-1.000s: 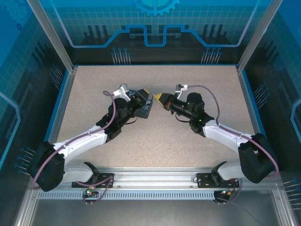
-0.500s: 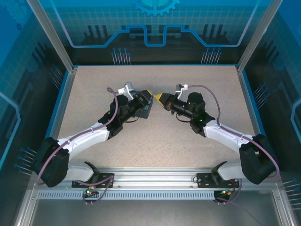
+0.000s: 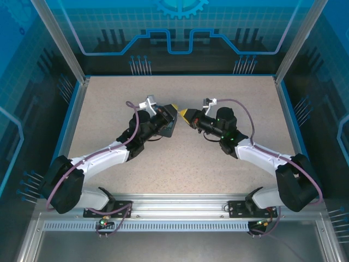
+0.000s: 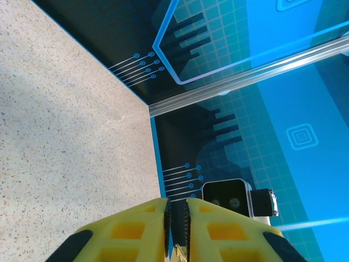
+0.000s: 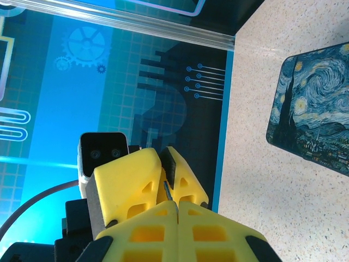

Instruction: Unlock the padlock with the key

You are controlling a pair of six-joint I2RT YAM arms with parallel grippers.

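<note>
Seemingly mid-task: key gripped, unlocking likely still ahead.
The right claw (image 5: pixel 177 203) is clamped on the key (image 5: pixel 166 191), whose thin tip points into the left claw (image 4: pixel 176 206). That claw's jaws stand a narrow slit apart; whether the padlock sits in the slit is too hidden to tell. Inserting and turning seem left.

Blk & wht arms (image 3: pixel 103 155) w/ purple cables (image 3: pixel 244 109), yellow pincer fingers (image 4: pixel 131 229).
</note>
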